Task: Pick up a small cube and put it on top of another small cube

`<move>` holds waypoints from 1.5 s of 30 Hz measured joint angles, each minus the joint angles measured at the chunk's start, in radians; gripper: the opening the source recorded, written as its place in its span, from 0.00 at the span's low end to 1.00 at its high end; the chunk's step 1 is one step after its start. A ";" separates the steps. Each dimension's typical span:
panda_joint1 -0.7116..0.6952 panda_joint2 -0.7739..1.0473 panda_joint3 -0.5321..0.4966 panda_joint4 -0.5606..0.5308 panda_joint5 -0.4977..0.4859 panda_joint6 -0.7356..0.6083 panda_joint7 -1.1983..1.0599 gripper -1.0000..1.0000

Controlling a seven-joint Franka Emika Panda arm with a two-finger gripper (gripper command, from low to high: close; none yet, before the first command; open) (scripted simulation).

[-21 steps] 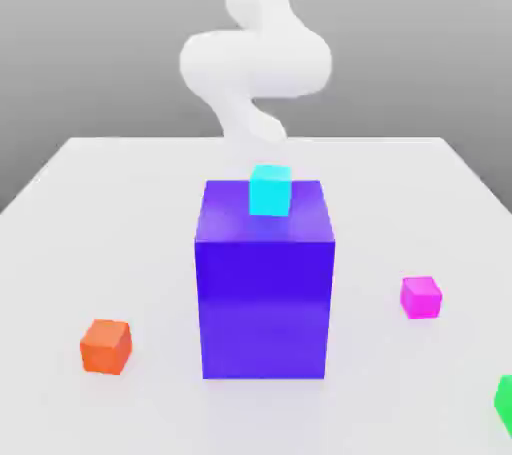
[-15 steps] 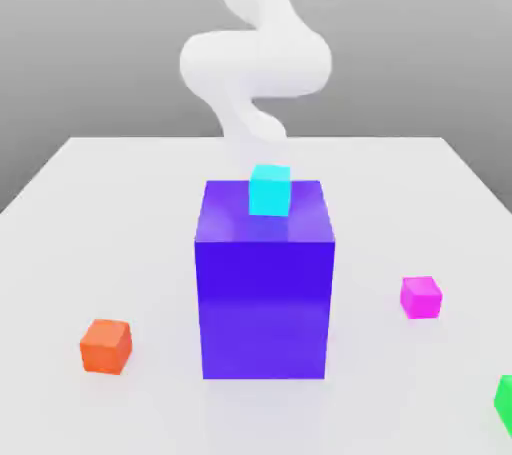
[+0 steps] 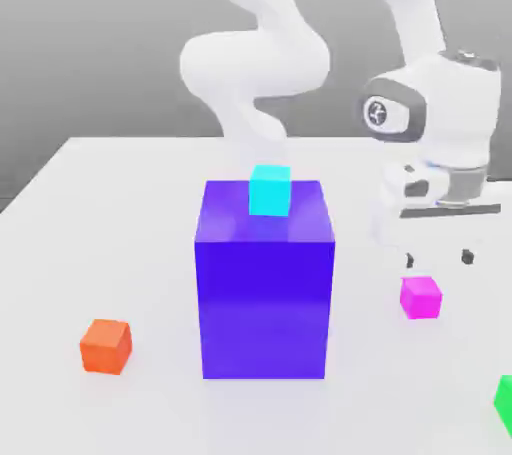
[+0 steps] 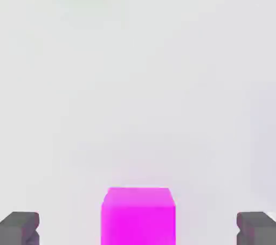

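**Pincer poised over the pink cube**

The pincer [image 3: 437, 258] hangs spread wide just above the small cube [image 3: 421, 297], which sits on the table [image 3: 120, 203] at the exterior view's lower right, apart from the big blue-violet block [image 3: 264, 283]. In the hand view the small cube [image 4: 138, 214] lies between the two fingertips [image 4: 19, 228]. The risk: a descent slightly off-centre (margins look generous, though) could let one finger nudge the cube askew before closing. Stacking later could topple the cyan cube [image 3: 269, 190].

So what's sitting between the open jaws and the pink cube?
Nothing: in the hand view the pink cube sits centred in the gripper, bare table either side.
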 joint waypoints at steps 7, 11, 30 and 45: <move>0.224 0.180 -0.311 0.044 -0.332 0.123 0.254 0.50; 0.342 0.245 -0.445 0.059 -0.402 0.176 0.307 0.00; 0.146 -0.013 -0.138 0.029 0.075 -0.046 -0.086 0.00; 0.050 0.227 -0.200 0.557 -0.046 -0.355 -0.460 0.00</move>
